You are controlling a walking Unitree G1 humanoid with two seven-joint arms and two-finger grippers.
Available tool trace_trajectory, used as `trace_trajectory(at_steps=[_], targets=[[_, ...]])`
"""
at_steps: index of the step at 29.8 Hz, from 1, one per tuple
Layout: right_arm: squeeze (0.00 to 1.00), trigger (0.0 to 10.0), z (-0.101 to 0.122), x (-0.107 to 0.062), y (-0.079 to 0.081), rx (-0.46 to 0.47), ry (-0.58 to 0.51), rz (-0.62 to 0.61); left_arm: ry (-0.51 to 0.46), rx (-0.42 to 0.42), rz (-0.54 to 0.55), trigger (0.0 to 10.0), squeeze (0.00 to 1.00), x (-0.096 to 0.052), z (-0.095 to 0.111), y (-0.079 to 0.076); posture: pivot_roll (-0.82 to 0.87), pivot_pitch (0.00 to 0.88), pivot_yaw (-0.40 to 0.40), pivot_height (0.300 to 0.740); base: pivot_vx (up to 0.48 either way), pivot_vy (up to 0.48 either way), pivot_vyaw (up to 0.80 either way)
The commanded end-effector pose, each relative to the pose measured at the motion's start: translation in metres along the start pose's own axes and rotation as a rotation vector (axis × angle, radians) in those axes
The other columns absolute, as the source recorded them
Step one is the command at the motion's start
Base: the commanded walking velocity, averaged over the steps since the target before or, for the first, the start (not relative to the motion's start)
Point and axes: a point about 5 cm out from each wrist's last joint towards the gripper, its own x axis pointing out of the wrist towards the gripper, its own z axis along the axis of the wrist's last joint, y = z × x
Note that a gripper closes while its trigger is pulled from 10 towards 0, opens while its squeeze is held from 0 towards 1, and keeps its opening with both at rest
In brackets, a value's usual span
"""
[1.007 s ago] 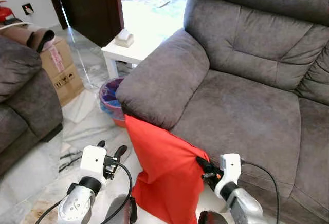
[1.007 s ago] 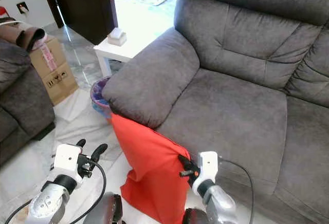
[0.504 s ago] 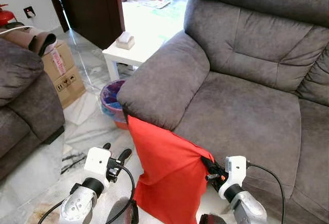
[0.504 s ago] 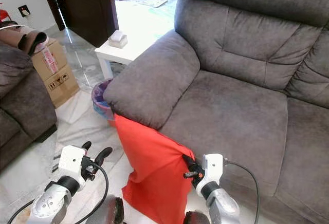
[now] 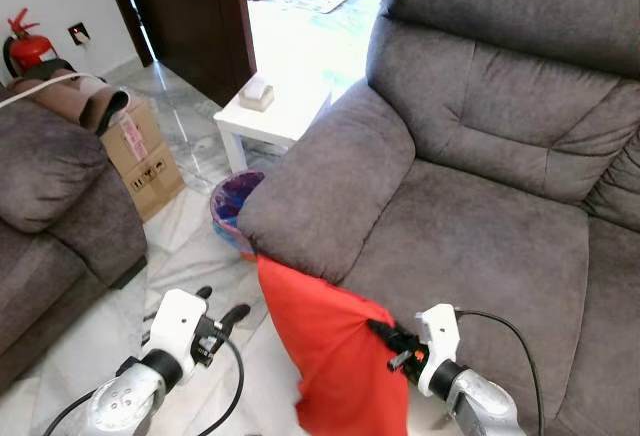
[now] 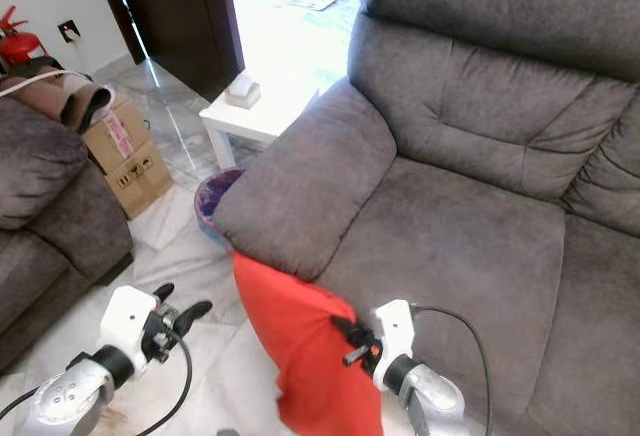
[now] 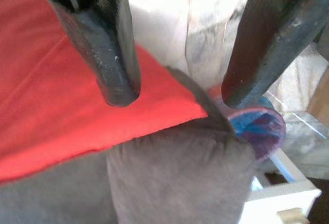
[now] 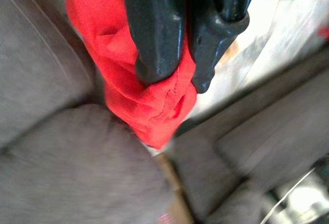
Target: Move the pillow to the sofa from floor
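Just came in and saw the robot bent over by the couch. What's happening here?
The robot is picking up a red pillow that leans against the front of the grey sofa, below its armrest. The right gripper has its fingers pinched on the pillow's upper corner. The left gripper is open, near the pillow's other side and not touching it. The pillow is not yet on the seat.

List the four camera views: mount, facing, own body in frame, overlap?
Left eye, right eye: head stereo pair, looking down at the grey sofa; left gripper and right gripper show.
Left wrist: looks along its open fingers at the sofa armrest.
Right wrist: looks along its fingers, shut on the red pillow.
Shared: every view shows the red pillow.
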Motion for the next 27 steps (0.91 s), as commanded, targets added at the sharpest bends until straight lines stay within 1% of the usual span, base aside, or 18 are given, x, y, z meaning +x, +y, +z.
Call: trace_trajectory(at_steps=[1, 2, 3, 5, 6, 7, 9, 10, 12, 14, 17, 18, 19, 20, 23, 25, 27], targets=[[0.00, 10.0, 0.008, -0.002, 0.000, -0.076, 0.005, 0.084, 0.057, 0.020, -0.077, 10.0, 0.00, -0.006, -0.006, -0.003, 0.11, 0.126, 0.030, 0.740, 0.000, 0.000, 0.00], [0.00, 10.0, 0.009, -0.006, -0.002, -0.102, 0.042, 0.117, 0.083, 0.024, -0.117, 10.0, 0.00, -0.008, -0.008, -0.001, 0.11, 0.126, 0.030, 0.740, 0.000, 0.000, 0.00], [0.00, 10.0, 0.009, -0.006, -0.002, -0.102, 0.042, 0.117, 0.083, 0.024, -0.117, 10.0, 0.00, -0.008, -0.008, -0.001, 0.11, 0.126, 0.030, 0.740, 0.000, 0.000, 0.00], [0.00, 10.0, 0.009, -0.008, -0.004, -0.123, 0.074, 0.154, 0.129, 0.042, -0.155, 10.0, 0.00, -0.009, -0.011, 0.001, 0.10, 0.124, 0.026, 0.740, 0.000, 0.000, 0.00], [0.00, 10.0, 0.009, -0.008, -0.004, -0.123, 0.074, 0.154, 0.129, 0.042, -0.155, 10.0, 0.00, -0.009, -0.011, 0.001, 0.10, 0.124, 0.026, 0.740, 0.000, 0.000, 0.00], [0.00, 10.0, 0.008, -0.010, -0.001, -0.135, 0.112, 0.228, 0.178, 0.078, -0.226, 10.0, 0.00, -0.013, -0.017, 0.001, 0.10, 0.122, 0.026, 0.740, 0.000, 0.000, 0.00], [0.00, 10.0, 0.007, -0.011, 0.002, -0.135, 0.129, 0.270, 0.198, 0.089, -0.258, 10.0, 0.00, -0.014, -0.020, 0.001, 0.10, 0.122, 0.027, 0.740, 0.000, 0.000, 0.00], [0.00, 10.0, 0.005, -0.013, 0.006, -0.143, 0.157, 0.331, 0.218, 0.110, -0.291, 10.0, 0.00, -0.017, -0.021, 0.001, 0.10, 0.120, 0.027, 0.740, 0.000, 0.000, 0.00], [0.00, 10.0, 0.001, -0.016, 0.011, -0.149, 0.202, 0.416, 0.258, 0.147, -0.331, 10.0, 0.00, -0.021, -0.024, 0.005, 0.10, 0.118, 0.027, 0.740, 0.000, 0.000, 0.00], [0.00, 10.0, -0.001, -0.019, 0.014, -0.158, 0.233, 0.470, 0.282, 0.169, -0.352, 10.0, 0.00, -0.024, -0.026, 0.008, 0.10, 0.117, 0.025, 0.740, 0.000, 0.000, 0.00], [0.00, 10.0, 0.003, -0.020, 0.014, -0.172, 0.230, 0.484, 0.294, 0.186, -0.363, 10.0, 0.00, -0.025, -0.027, 0.010, 0.10, 0.115, 0.022, 0.740, 0.000, 0.000, 0.00], [0.00, 10.0, 0.007, -0.018, 0.012, -0.180, 0.205, 0.454, 0.295, 0.190, -0.364, 10.0, 0.00, -0.025, -0.027, 0.011, 0.10, 0.115, 0.022, 0.740, 0.000, 0.000, 0.00], [0.00, 10.0, 0.007, -0.018, 0.012, -0.180, 0.205, 0.454, 0.295, 0.190, -0.364, 10.0, 0.00, -0.025, -0.027, 0.011, 0.10, 0.115, 0.022, 0.740, 0.000, 0.000, 0.00], [0.00, 10.0, 0.012, -0.017, 0.010, -0.165, 0.182, 0.437, 0.292, 0.191, -0.361, 10.0, 0.00, -0.025, -0.027, 0.011, 0.09, 0.113, 0.021, 0.740, 0.000, 0.000, 0.00], [0.00, 10.0, 0.015, -0.019, 0.010, -0.147, 0.171, 0.468, 0.287, 0.185, -0.363, 10.0, 0.00, -0.024, -0.027, 0.008, 0.09, 0.106, 0.018, 0.740, 0.000, 0.000, 0.00], [0.00, 10.0, 0.018, -0.020, 0.012, -0.138, 0.172, 0.504, 0.292, 0.187, -0.386, 10.0, 0.00, -0.023, -0.029, 0.005, 0.09, 0.102, 0.017, 0.740, 0.000, 0.000, 0.00], [0.00, 10.0, 0.019, -0.021, 0.013, -0.155, 0.193, 0.527, 0.294, 0.185, -0.398, 10.0, 0.00, -0.024, -0.030, 0.004, 0.09, 0.098, 0.017, 0.740, 0.000, 0.000, 0.00]])
